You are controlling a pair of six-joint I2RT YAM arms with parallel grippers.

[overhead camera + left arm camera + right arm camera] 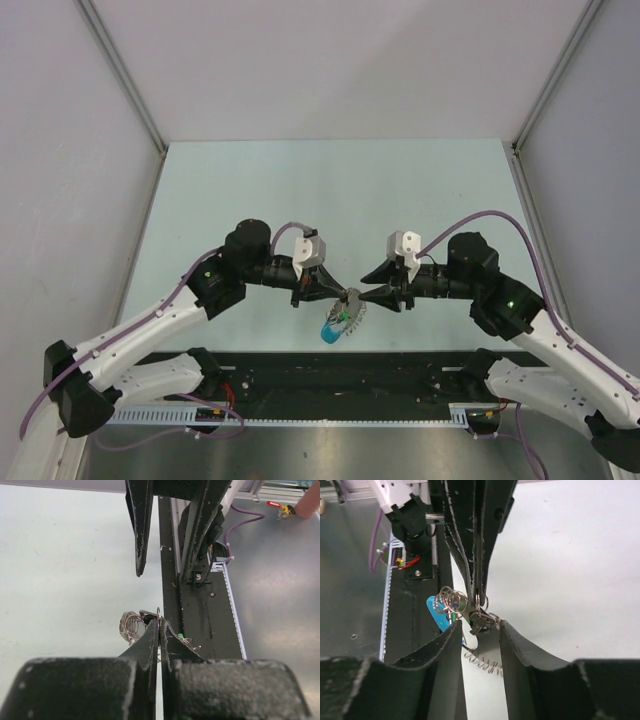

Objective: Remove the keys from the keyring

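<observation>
The pale green table (250, 190) lies under both arms, which meet tip to tip close to its near edge. The left gripper (345, 296) has its fingers pressed together, pinching the keyring (478, 600), a thin silver loop that pokes out at its tip. The right gripper (480, 626) faces it with fingers spread, one on each side of the keys (482, 621), not clamping them. The keys hang just under the left fingertips. A blue tag (435, 611) and a small wire coil (482, 661) dangle beside them.
</observation>
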